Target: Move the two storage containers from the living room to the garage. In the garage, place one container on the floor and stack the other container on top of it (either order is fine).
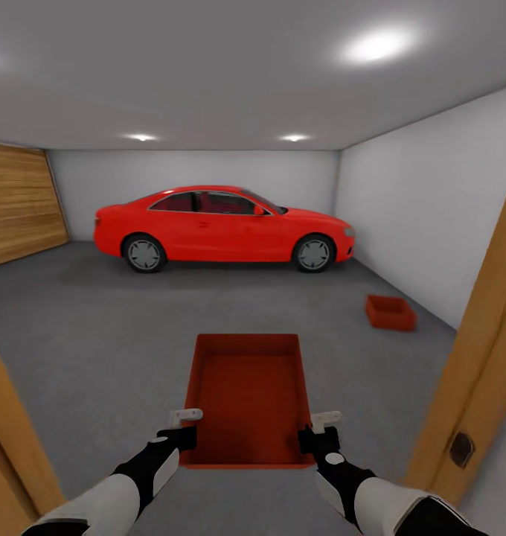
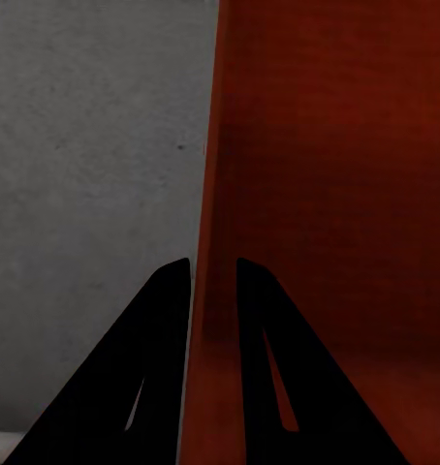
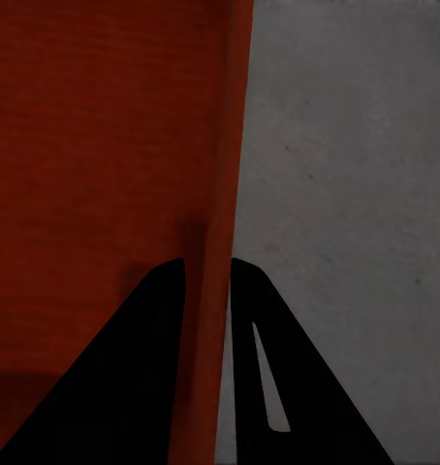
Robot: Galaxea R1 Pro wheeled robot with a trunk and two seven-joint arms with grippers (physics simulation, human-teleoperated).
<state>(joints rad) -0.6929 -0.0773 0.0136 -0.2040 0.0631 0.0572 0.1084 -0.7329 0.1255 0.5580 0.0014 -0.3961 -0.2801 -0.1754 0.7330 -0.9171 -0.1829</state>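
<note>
Both claws clamp one orange-red storage container: our left claw pinches its left wall near the near corner, and our right claw pinches the right wall opposite. From the left wrist we see the two dark fingers of the left claw straddling the thin red wall, one on either side and tight against it; the right wrist gives the same picture, with fingers of the right claw closed on the wall. We hold the container level in front of us above the grey concrete floor, open side up. The second container sits on the floor ahead and to the right, near the pale wall, well apart from ours. A red car stands at the far end of the garage. Wooden door frames flank us on both sides
</note>
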